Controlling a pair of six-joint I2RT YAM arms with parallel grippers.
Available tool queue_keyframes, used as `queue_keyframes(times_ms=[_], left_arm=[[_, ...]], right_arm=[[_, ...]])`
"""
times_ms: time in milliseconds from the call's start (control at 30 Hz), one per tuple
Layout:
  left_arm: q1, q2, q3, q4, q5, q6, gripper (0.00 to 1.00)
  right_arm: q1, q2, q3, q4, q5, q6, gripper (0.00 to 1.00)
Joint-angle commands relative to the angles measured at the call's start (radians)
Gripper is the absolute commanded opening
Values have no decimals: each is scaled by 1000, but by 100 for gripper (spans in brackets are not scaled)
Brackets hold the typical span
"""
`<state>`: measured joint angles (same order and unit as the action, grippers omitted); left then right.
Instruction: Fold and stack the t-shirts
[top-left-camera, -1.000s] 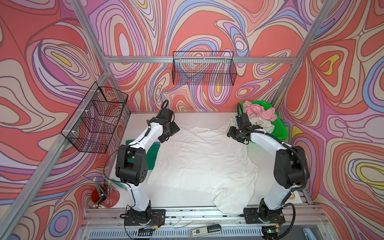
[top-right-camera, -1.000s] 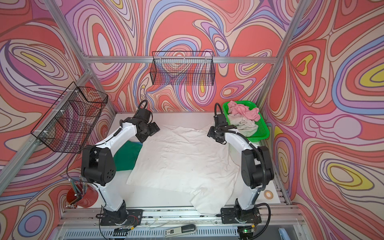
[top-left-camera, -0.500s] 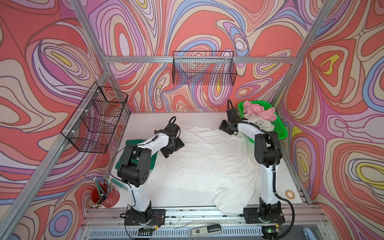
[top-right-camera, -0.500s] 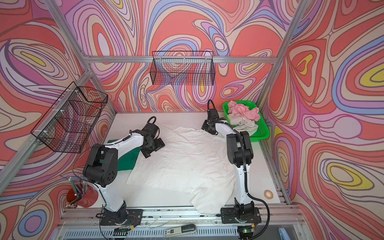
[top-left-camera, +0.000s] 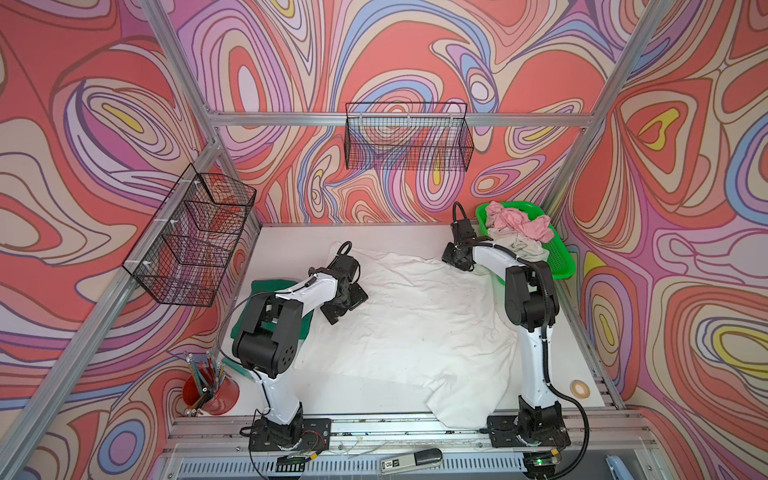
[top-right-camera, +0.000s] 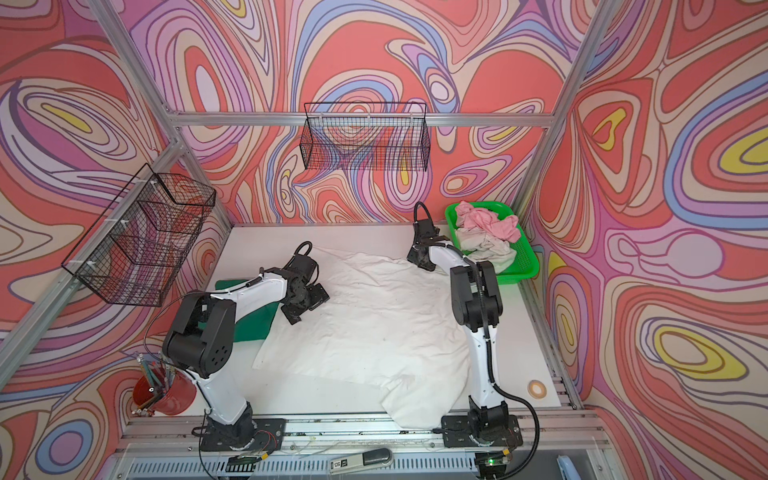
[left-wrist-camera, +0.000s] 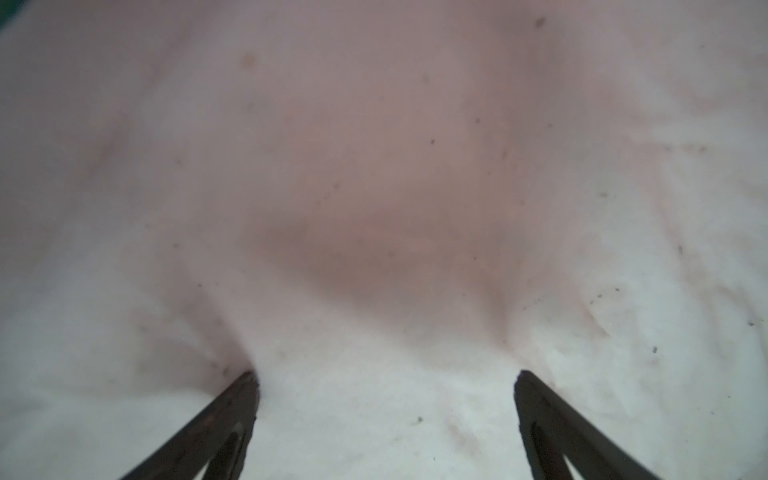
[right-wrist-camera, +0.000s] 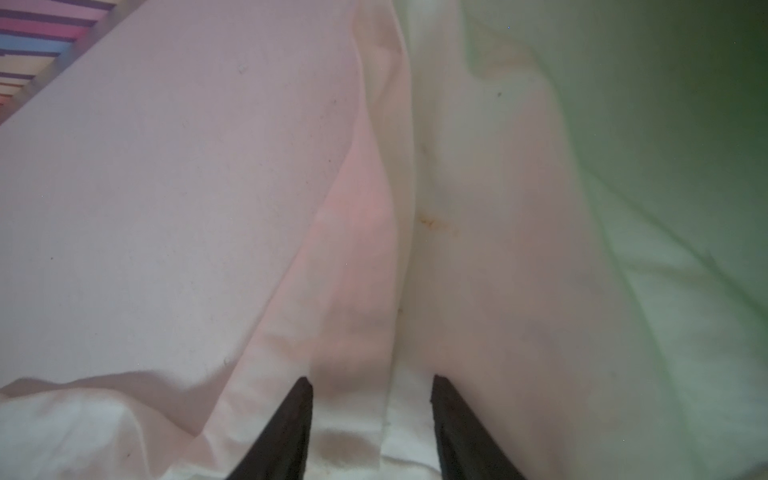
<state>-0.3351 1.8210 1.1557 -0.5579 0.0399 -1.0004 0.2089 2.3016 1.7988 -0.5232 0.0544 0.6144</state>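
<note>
The white bench (top-left-camera: 353, 395) is walled by swirl-patterned panels on three sides. Its middle is covered by the white shirt (top-left-camera: 415, 316), with bare strips left at the far and right edges. The green shirt (top-left-camera: 259, 291) is partly hidden under the left arm. A pink shirt (top-left-camera: 519, 220) and an off-white shirt (top-left-camera: 523, 249) are heaped in the basket (top-left-camera: 561, 257) in the far right corner. The left pincer (left-wrist-camera: 384, 378) is spread wide, with its tips on the white shirt. The right pincer (right-wrist-camera: 370, 382) is narrowed about a fold of that shirt; whether it is clamped cannot be told.

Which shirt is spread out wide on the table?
The big white t-shirt in the middle. The dark green t-shirt lies folded at the left, and the pink t-shirt and off-white t-shirt sit crumpled in the green basket.
</note>
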Motion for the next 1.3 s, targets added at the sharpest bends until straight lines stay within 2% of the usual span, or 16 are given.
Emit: queue_keyframes(times_ms=[0,467,733,900,967,1033,1167,1267], left_arm=[[-2,28,-34,-10,-6,-25,98],[-6,53,-39,-10,-8,-29,98],[-7,50,-37,-17,-16,-26,98],[-6,47,-42,-19,-18,-27,98],[-7,42,-50,-19,-20,-28,98],[-6,32,-66,-20,-25,-36,98],[-5,2,-104,-2,-32,-55,98],[-2,-12,-125,-7,-38,-69,99]], right_arm=[[4,52,34,20,-36,-10,46],[3,108,175,67,-164,-29,36],[3,208,360,34,-244,-13,38],[1,266,534,-57,-266,-21,44],[-3,233,581,-116,-246,-43,49],[-6,137,500,-102,-222,-48,53],[-16,-180,143,-3,-131,-50,61],[-32,-392,-117,10,-49,-41,62]])
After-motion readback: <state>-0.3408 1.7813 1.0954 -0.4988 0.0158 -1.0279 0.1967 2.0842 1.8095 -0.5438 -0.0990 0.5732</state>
